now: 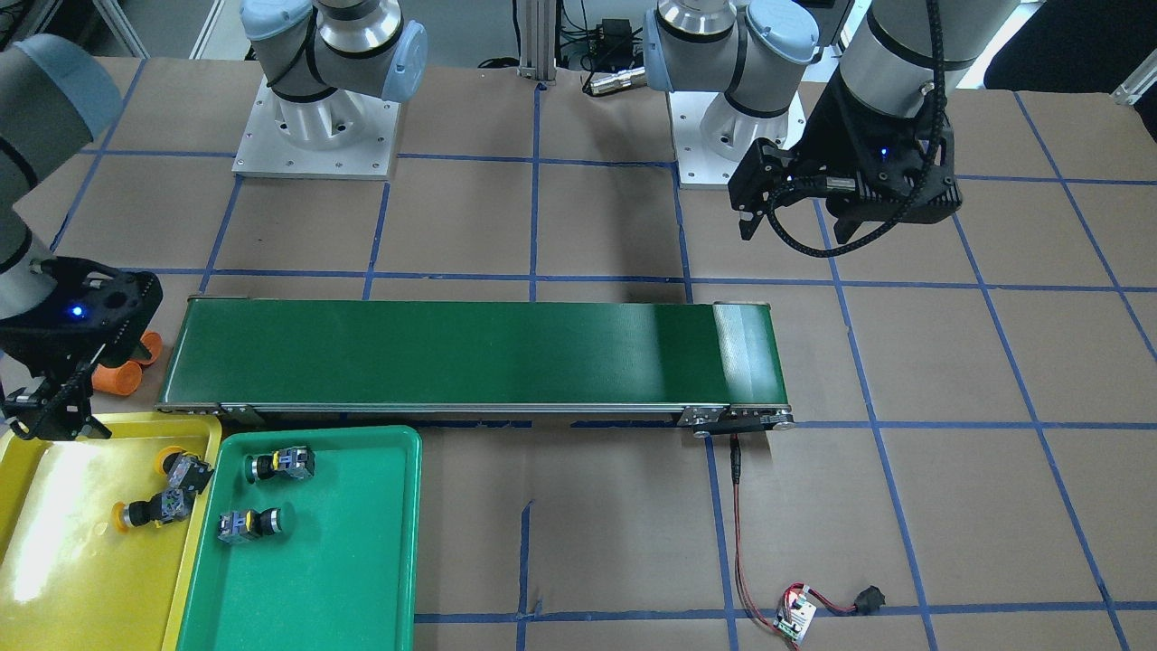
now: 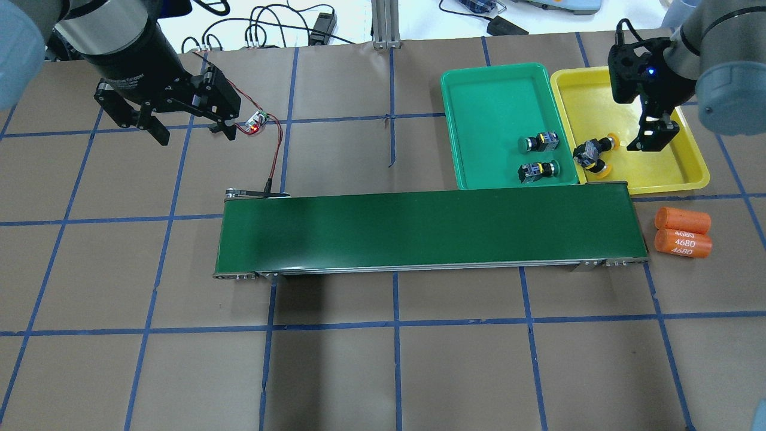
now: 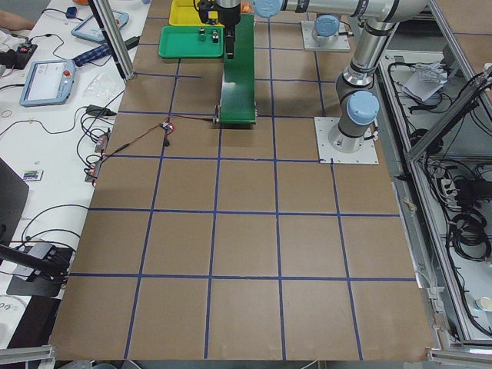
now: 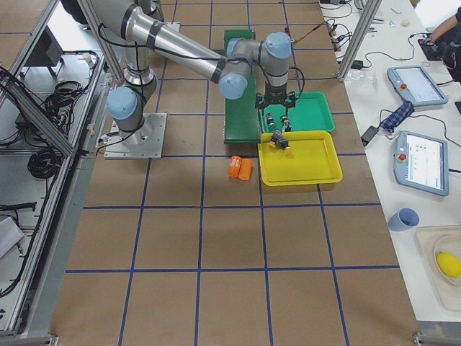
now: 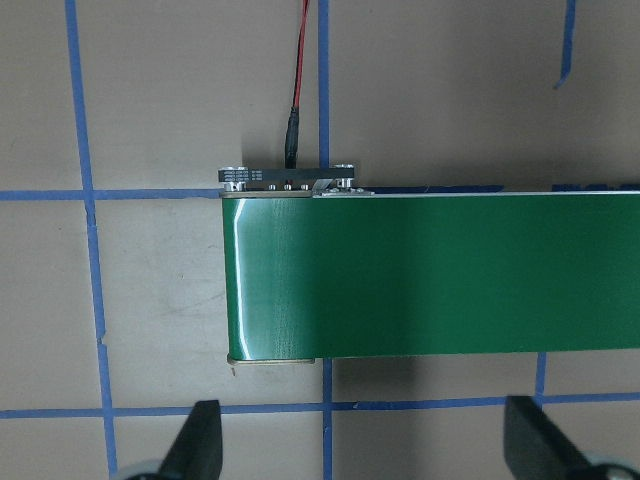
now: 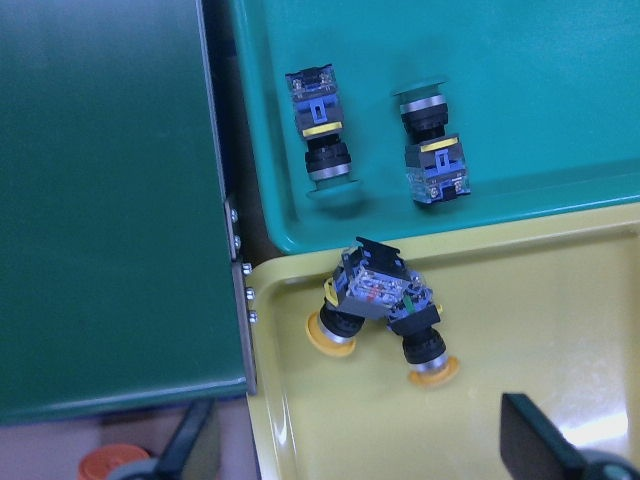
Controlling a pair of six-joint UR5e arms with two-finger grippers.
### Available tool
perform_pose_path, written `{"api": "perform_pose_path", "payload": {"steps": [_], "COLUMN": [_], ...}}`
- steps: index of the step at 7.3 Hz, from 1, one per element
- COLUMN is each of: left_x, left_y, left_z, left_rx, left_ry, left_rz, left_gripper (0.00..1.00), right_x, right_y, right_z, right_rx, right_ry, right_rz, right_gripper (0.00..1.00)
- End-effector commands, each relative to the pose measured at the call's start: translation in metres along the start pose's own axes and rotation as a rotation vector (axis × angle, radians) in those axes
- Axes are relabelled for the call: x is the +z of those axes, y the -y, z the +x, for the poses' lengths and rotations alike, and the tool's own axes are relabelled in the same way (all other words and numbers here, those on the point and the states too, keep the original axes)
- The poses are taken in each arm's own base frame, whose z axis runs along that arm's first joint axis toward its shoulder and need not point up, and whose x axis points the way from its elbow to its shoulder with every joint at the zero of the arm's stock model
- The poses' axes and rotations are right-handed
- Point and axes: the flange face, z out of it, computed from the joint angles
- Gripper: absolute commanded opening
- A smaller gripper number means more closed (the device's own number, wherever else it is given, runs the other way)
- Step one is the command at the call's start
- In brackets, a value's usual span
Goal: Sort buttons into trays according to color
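Buttons, four, small push-button type with black collars and grey-blue contact blocks, all lying on their sides in trays. Two green-capped buttons (image 2: 540,141) (image 2: 538,170) lie apart from one another in the shallow green plastic tray (image 2: 491,102), near its edge toward the belt. Two yellow-capped buttons (image 6: 345,310) (image 6: 420,335) lie in the glossy yellow plastic tray (image 2: 589,102), in the corner nearest the green tray and the belt – their contact blocks touching, their caps pointing apart. Trays stand side by side, long rims touching or nearly so, alongside the long side, near one end, of the long dark-green conveyor belt (image 2: 419,230). Right gripper (image 2: 653,139), black, two-fingered: hangs over the yellow tray just beside the yellow-capped pair, jaws spread, nothing between them. Left gripper (image 2: 192,129), black, two-fingered: held above the table near the belt's other end, well apart from both trays, jaws spread wide and holding nothing; its wrist camera looks down on that end of the belt. Two orange cylinders marked 4680 (image 2: 682,232) lie touching each other on the table beside the belt's tray end. Small circuit board (image 1: 795,619) with red wires lies on the table – one wire runs to a plug at the belt's far end. Table (image 2: 395,371) is covered in brown paper with a grid of blue tape.
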Motion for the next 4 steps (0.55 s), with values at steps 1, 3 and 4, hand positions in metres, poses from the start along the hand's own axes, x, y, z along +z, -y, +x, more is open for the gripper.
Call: {"api": "perform_pose_path", "payload": {"steps": [1,3,4], "left_x": [-0.005,-0.007,-0.007], "left_y": [-0.004,-0.005,-0.005], "left_z": [0.001,0.001,0.001], "left_rx": [0.008,0.012,0.012], "left_ry": [0.005,0.003,0.005], "left_rz": [0.009,0.014,0.014], "left_gripper": [1.0,1.0,1.0], "right_x": [-0.057,-0.111,-0.133], "right_y": [0.061,0.096,0.119], "right_z": [-0.01,-0.014,-0.029], "right_rx": [0.027,0.08,0.149], "right_ry": [-0.044,0.01,0.02], "right_rz": [0.011,0.023,0.026], "right_gripper": [1.0,1.0,1.0]}}
